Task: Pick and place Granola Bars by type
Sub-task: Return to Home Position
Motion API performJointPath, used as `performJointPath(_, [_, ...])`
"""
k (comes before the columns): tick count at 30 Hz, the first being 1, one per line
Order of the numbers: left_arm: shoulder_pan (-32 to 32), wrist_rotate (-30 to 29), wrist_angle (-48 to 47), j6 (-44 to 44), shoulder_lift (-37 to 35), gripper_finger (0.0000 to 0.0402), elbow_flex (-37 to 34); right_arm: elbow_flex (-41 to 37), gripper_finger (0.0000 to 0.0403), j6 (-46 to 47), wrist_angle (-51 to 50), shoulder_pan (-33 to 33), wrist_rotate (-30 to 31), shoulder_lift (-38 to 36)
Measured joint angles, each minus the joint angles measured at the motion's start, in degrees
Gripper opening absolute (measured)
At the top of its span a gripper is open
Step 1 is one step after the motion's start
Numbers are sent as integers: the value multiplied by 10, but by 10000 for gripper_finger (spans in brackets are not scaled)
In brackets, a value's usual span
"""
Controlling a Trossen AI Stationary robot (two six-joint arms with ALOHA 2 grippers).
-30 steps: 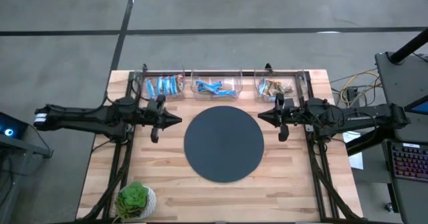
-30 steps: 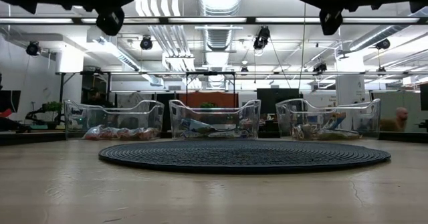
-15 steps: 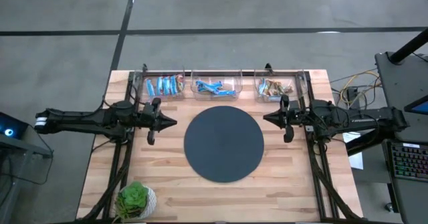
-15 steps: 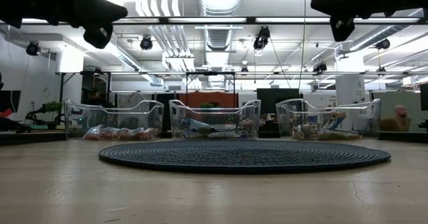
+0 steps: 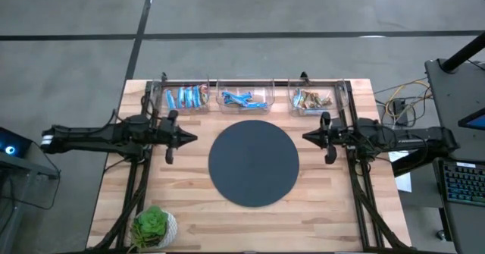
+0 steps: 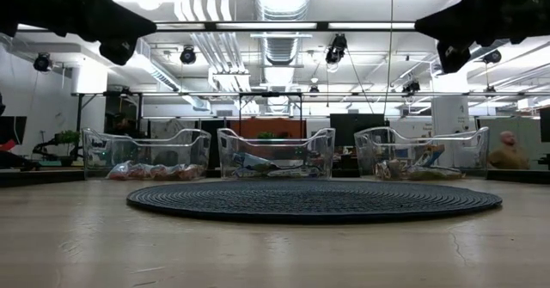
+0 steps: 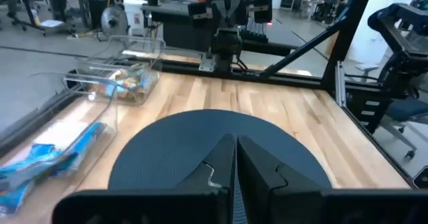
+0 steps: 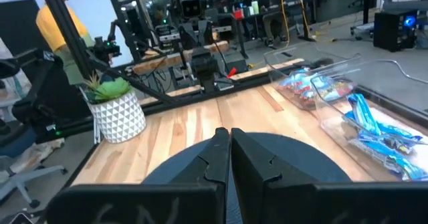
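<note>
The left end effector [image 5: 193,138] and right end effector [image 5: 305,137], fingers together and empty, have been drawn back from the dark round mat [image 5: 253,163]; sorting seems finished.

Bars [image 5: 244,100] in 3 bins [image 5: 271,101] bhd disc [image 5: 254,163]

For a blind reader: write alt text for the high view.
Left pincer and right pincer hover shut, facing each other across a dark round mat. At the table's top edge, three bins hold sorted bars; a plant sits lower left.
</note>
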Motion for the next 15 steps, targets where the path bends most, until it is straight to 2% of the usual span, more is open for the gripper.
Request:
performJointPath(8, [0, -1, -36, 4, -39, 0, -1, -12, 8, -12, 1, 0, -1, -41])
performJointPath(15, [0, -2, -29, 16, -76, 0, -21, -16, 8, -36, 0, 0, -2, -61])
